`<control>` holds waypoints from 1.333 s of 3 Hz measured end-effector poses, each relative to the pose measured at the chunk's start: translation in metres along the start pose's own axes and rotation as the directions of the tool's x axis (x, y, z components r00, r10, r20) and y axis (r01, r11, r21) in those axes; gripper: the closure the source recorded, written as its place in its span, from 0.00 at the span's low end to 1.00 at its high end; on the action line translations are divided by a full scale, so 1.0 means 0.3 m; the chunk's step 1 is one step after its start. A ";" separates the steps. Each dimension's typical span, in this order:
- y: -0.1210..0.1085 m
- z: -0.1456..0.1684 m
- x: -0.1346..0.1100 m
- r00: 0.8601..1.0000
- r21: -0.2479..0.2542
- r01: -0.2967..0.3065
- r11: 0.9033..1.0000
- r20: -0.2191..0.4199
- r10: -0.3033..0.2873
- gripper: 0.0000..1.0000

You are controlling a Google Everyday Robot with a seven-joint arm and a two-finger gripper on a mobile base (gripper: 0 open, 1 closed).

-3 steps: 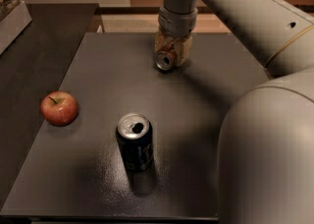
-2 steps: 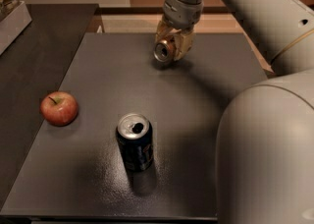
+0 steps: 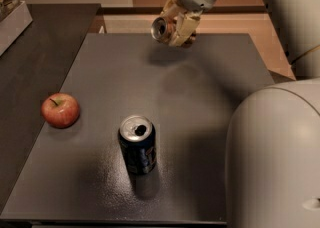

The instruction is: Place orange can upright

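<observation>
One hand [image 3: 176, 28] pinching orange can [image 3: 161, 28] (tilted, top toward camera) above far edge of table [image 3: 210, 97].

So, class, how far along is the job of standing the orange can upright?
Done: the pincer grips the orange can above the far edge of the table. In hand: the can is tilted, silver top facing the camera. Left: turn it upright, set it down, release.

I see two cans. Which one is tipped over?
The orange can, held sideways in the end effector above the table's far edge; the dark blue can stands upright in front.
</observation>
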State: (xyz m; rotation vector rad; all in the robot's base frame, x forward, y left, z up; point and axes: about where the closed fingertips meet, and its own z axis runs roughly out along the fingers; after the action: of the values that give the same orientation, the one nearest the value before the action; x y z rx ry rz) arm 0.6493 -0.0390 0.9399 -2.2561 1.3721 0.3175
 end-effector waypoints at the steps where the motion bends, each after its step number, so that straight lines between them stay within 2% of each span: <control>1: 0.010 -0.048 -0.063 0.978 0.040 -0.140 0.989 0.159 0.132 1.00; 2: 0.040 -0.058 -0.102 0.922 0.025 -0.250 0.968 0.312 0.230 1.00; 3: 0.068 -0.056 -0.134 0.853 -0.013 -0.316 0.949 0.434 0.290 1.00; 4: 0.089 -0.032 -0.148 0.796 -0.057 -0.344 0.937 0.512 0.324 1.00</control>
State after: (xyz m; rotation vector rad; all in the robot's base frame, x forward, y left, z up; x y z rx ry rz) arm 0.6044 -0.0200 0.9600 -1.6964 1.4431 0.9342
